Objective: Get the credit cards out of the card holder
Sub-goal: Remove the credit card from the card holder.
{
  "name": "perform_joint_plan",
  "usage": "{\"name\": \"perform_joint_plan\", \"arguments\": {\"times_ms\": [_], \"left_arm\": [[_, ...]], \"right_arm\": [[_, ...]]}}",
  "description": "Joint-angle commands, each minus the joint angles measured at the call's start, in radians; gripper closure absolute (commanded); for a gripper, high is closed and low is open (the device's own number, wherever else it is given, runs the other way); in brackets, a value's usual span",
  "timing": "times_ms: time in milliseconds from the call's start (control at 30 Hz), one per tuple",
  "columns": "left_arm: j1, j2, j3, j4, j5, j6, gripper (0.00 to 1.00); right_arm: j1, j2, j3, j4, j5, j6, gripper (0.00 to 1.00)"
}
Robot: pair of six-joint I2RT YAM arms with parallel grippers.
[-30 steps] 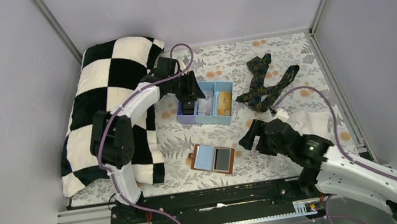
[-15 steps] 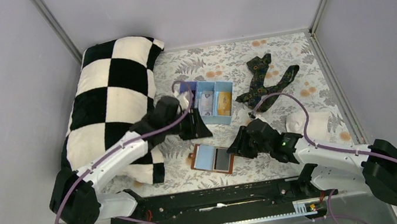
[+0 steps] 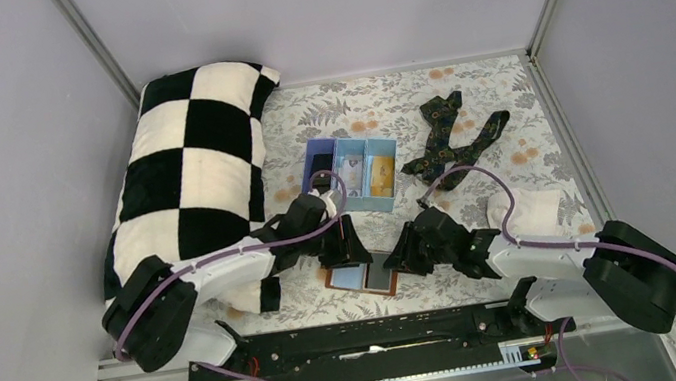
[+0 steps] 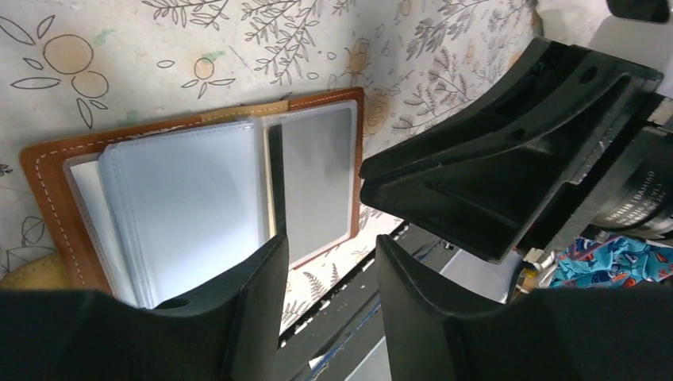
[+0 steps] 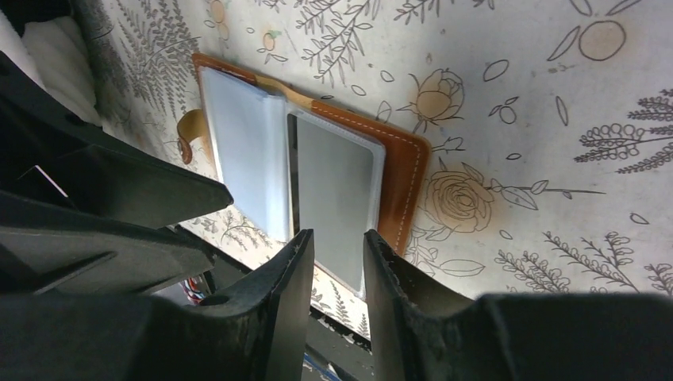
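Observation:
The brown leather card holder (image 3: pixel 361 275) lies open on the floral cloth, showing a pale blue panel (image 4: pixel 190 198) and a grey panel (image 4: pixel 317 175); it also shows in the right wrist view (image 5: pixel 401 171). My left gripper (image 3: pixel 347 251) hovers over its far left part, open and empty (image 4: pixel 327 242). My right gripper (image 3: pixel 403 259) is at its right edge, open and empty (image 5: pixel 337 234). A black card (image 3: pixel 317 165), a pale card (image 3: pixel 348 171) and a gold-orange card (image 3: pixel 378 177) lie in the light blue tray (image 3: pixel 358 203).
A black-and-white checked pillow (image 3: pixel 185 173) fills the left side. A dark patterned necktie (image 3: pixel 453 138) lies at the back right and a white cloth (image 3: pixel 531 212) at the right. The black rail (image 3: pixel 365 333) runs along the near edge.
My left gripper has come from the tray toward the near edge and now hangs over the card holder. My right gripper has moved left to the holder's right edge.

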Motion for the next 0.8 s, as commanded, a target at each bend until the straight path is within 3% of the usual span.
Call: {"name": "perform_joint_plan", "arguments": {"times_ms": [0, 300, 600, 767], "left_arm": [[-0.006, 0.043, -0.024, 0.114, -0.007, -0.011, 0.51], [-0.006, 0.111, -0.077, 0.172, -0.034, -0.016, 0.51], [-0.006, 0.123, -0.107, 0.200, -0.044, -0.028, 0.52], [-0.006, 0.130, -0.101, 0.201, -0.041, -0.024, 0.52]], "right_arm": [[0.008, 0.024, -0.015, 0.062, -0.010, 0.018, 0.64], [0.008, 0.055, -0.032, 0.098, -0.017, 0.022, 0.64], [0.008, -0.097, -0.054, 0.067, 0.042, 0.019, 0.64], [0.009, -0.063, -0.032, 0.090, 0.012, 0.004, 0.63]]}}
